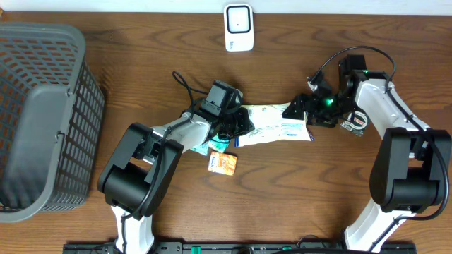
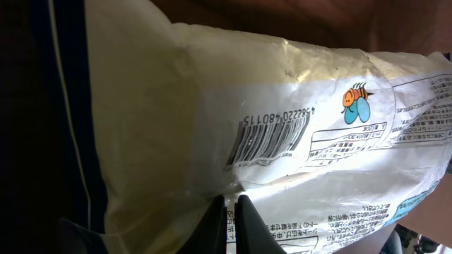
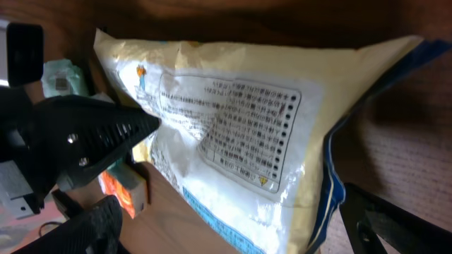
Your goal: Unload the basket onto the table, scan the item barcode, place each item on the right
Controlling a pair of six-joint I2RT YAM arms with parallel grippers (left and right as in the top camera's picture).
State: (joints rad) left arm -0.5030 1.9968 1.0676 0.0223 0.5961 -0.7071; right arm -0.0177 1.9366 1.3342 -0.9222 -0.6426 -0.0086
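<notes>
left arm: black joints, white links | right arm: same, green light

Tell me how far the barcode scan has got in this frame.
Done: the left gripper is shut on the edge of the white bag, whose barcode faces its wrist camera. In hand: the right gripper stands open at the bag's other end, not gripping. Left: the bag lies apart from the scanner at the top of the overhead view; the barcode has yet to be presented to it.
</notes>
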